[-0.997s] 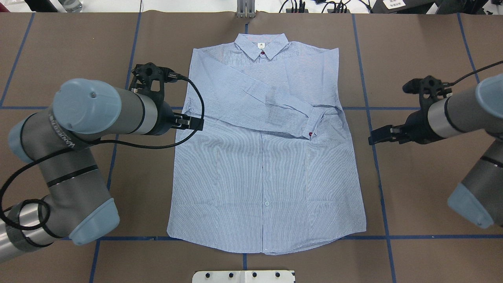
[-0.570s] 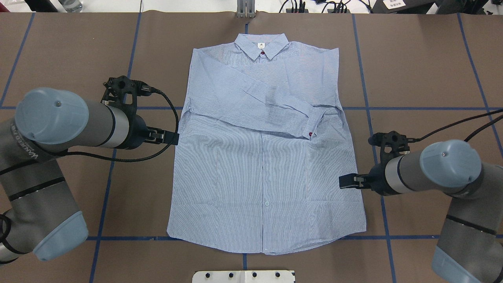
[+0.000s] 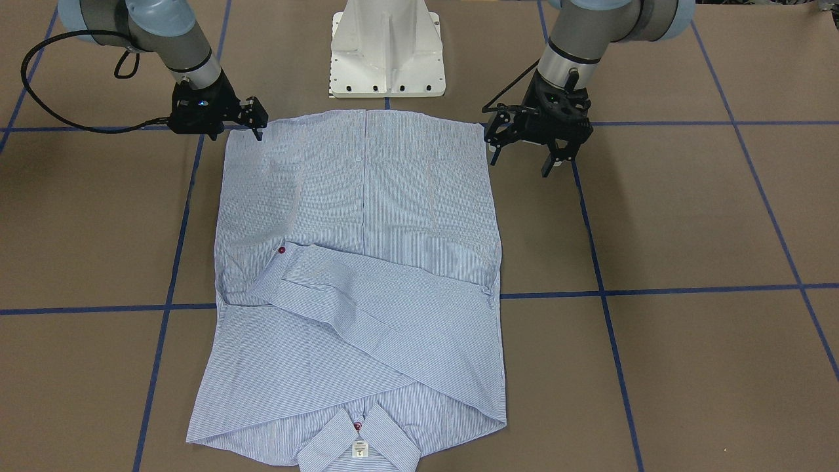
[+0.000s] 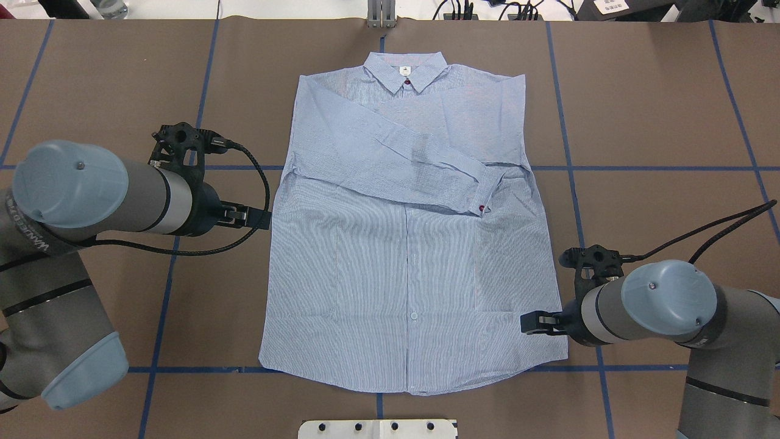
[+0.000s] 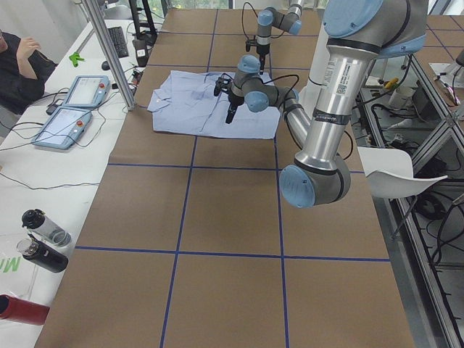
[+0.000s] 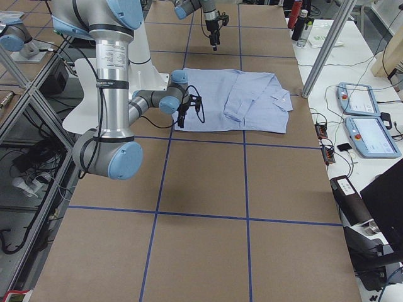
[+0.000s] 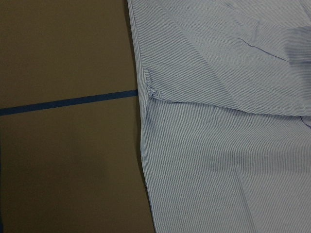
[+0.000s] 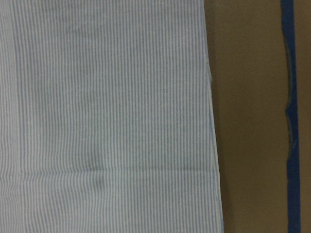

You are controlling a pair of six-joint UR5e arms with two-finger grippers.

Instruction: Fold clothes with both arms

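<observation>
Blue-and-white shirt [image 4: 414, 274] is lying flat on the brown tabletop [image 4: 670, 91], sleeves [image 4: 396, 152] crossed over the chest, so the body fold is coming up. Left end effector [image 3: 521, 157] is hanging wide open beside the shirt's edge; right end effector [image 3: 257, 128] is hovering at the hem corner, spread wide. Next up, I reckon: both need to be pinching hem corners.

A brown table cover [image 4: 658, 91] is crossed by blue tape lines [image 4: 670, 168] in a grid. In the front-facing view a white pedestal [image 3: 387, 49] stands at 12 o'clock. In the left side view a person [image 5: 18, 69] in a dark top is at 10 o'clock, near two screen panels [image 5: 87, 90] on a white bench [image 5: 43, 170]. A clear bottle [image 5: 45, 227], a black bottle [image 5: 40, 255] and a red bottle [image 5: 22, 308] lie at 8 o'clock. The robot's white body shell is at 3 o'clock.
</observation>
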